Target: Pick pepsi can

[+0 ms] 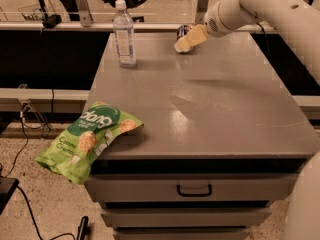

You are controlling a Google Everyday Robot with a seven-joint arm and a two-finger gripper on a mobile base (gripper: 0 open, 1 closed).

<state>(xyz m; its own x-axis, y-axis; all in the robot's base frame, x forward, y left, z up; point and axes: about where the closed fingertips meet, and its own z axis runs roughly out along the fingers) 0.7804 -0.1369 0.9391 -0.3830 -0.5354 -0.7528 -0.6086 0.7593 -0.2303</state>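
Observation:
The pepsi can (182, 31) stands at the far edge of the grey cabinet top (200, 104). Its dark upper part shows behind the gripper, and its silvery lower end below the fingers. My gripper (186, 41), with pale yellowish fingers, reaches in from the upper right on a white arm (260, 9) and sits right in front of the can, covering part of it. Whether it touches the can cannot be told.
A clear water bottle (124, 34) with a white cap stands at the far left of the top. A green snack bag (87, 139) hangs over the front left corner. Drawers (194, 189) are below the front edge. A rail runs behind the cabinet.

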